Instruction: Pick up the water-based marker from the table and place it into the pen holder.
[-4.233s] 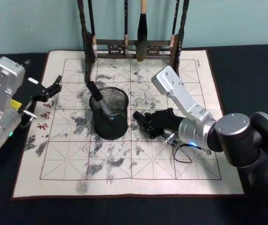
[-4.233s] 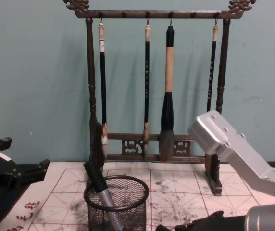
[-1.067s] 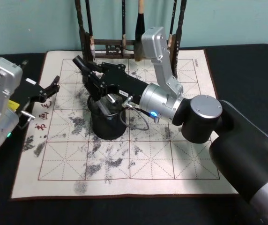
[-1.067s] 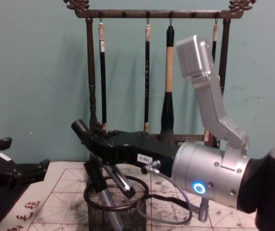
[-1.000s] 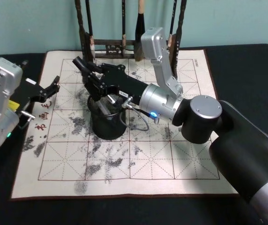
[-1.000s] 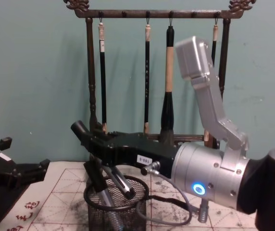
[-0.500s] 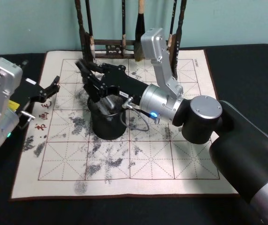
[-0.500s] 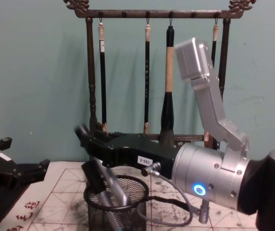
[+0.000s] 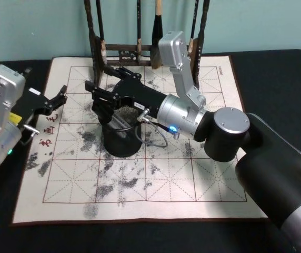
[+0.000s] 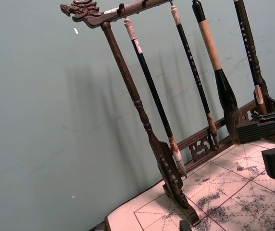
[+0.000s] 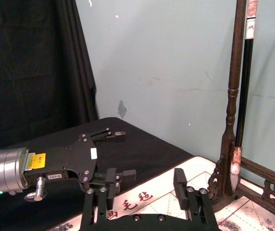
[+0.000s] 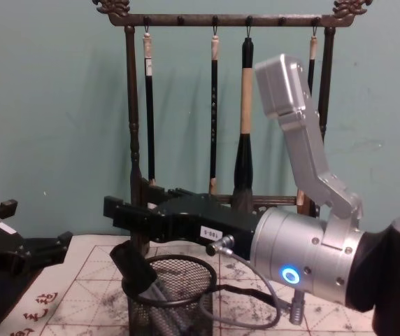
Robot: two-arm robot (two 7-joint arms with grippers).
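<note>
The black wire-mesh pen holder [image 9: 120,143] stands on the ink-stained white mat [image 9: 203,179] left of centre. My right gripper [image 9: 91,95] hangs just above its rim [image 12: 172,260], open, with nothing between its fingers. Grey marker barrels [image 12: 166,308] lie inside the mesh. A black marker cap [image 12: 130,264] leans out over the holder's left rim, free of the fingers. Which one is the water-based marker I cannot tell. My left gripper [image 9: 61,97] rests open at the mat's left edge, apart from the holder.
A tall dark wooden brush rack [image 12: 214,21] with several hanging brushes stands right behind the holder at the mat's far edge [image 9: 140,52]. The right forearm [image 9: 187,113] stretches across the mat's centre. Dark tabletop [image 9: 282,79] surrounds the mat.
The right gripper has opened and the marker it held upright has dropped into the holder, now leaning left with the one there before. The left arm has not moved.
</note>
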